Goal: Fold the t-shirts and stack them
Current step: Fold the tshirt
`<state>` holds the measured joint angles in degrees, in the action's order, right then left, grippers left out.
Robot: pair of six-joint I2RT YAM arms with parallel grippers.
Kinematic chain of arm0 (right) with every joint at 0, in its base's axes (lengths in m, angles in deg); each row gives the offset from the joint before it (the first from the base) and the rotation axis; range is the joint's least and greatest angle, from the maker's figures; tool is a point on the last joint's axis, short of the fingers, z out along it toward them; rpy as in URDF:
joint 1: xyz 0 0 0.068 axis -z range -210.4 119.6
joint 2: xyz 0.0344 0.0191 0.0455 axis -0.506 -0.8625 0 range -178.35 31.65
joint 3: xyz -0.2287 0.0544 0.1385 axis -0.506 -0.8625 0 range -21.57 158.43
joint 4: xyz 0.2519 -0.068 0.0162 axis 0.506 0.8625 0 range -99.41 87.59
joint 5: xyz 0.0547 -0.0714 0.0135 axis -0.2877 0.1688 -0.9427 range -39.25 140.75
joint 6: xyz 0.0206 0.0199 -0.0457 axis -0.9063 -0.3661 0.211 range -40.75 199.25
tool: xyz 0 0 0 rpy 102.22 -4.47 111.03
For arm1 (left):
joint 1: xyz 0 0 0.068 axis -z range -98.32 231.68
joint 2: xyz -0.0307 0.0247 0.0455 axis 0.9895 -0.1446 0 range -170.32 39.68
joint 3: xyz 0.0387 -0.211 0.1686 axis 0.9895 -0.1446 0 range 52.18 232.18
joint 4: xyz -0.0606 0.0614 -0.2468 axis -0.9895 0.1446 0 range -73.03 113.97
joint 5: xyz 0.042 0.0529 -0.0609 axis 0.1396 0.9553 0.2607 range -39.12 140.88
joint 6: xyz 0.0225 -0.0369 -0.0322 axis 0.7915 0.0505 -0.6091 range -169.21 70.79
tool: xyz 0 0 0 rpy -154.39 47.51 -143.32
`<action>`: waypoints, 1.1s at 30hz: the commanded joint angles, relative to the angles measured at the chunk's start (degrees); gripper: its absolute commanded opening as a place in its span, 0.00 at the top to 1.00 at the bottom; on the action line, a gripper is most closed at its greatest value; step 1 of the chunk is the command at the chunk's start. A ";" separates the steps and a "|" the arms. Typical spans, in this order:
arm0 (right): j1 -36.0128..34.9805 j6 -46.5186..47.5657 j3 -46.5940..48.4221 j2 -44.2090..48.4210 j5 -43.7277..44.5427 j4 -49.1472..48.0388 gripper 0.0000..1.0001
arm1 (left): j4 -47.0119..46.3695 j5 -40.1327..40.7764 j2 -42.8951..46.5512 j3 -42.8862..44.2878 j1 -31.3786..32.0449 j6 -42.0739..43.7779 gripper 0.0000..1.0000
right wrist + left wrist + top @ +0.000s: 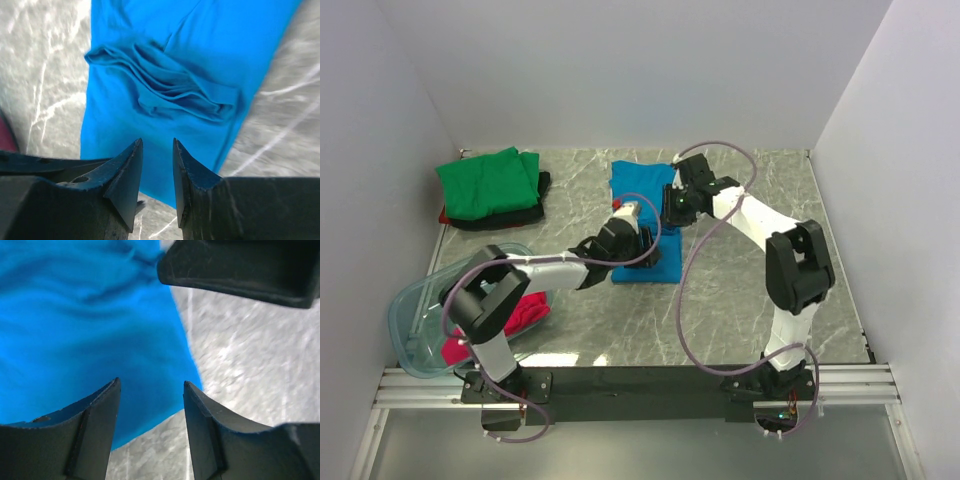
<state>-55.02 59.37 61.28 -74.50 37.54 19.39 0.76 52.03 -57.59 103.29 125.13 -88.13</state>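
- The left gripper [151, 385] has its jaws spread with nothing between them. In its wrist view, blue cloth lies under the left finger and bare marble under the right one, so it hangs right over the cloth's edge.
- The right gripper [157, 142] has its jaws parted by a narrower gap and also holds nothing. The cloth already lies beneath its fingertips and runs on ahead of them.
- A dark finger [240, 270] crosses the top of the left wrist view. It is most likely the right gripper's, which puts the two grippers close together.
- The blue t-shirt [640, 180] lies mid-table [740, 300] as a narrow strip. Its long axis runs from the far side toward the arm bases.
- From above, the left gripper is over the strip's near half and the right gripper is at its right long edge, about midway along. Both are within reach, and neither is at a short end.
- A ridge of bunched folds [165, 85] crosses the strip ahead of the right jaws, so it probably needs flattening before an end-over-end fold.
- The green t-shirt [490, 182] tops the pile at the far left, with the black t-shirt [525, 213] under it.
- The magenta t-shirt [525, 312] sits in the clear bin [405, 320] at the near left.
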 commanded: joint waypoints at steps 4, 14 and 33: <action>-0.78 0.98 2.93 -5.55 -8.93 -1.64 0.62 | -6.82 -0.71 -4.76 -3.73 2.26 -3.18 0.42; -0.87 0.28 10.22 -16.19 -0.69 3.19 0.62 | -9.46 0.79 -5.56 -10.85 5.34 -6.26 0.42; -0.51 -1.47 4.45 1.34 7.24 1.45 0.60 | 2.65 10.71 5.86 -11.40 11.31 -5.65 0.38</action>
<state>-55.63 58.91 70.06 -83.96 43.74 24.22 -7.50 59.31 -54.73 89.26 135.84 -96.35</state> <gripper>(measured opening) 0.396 0.616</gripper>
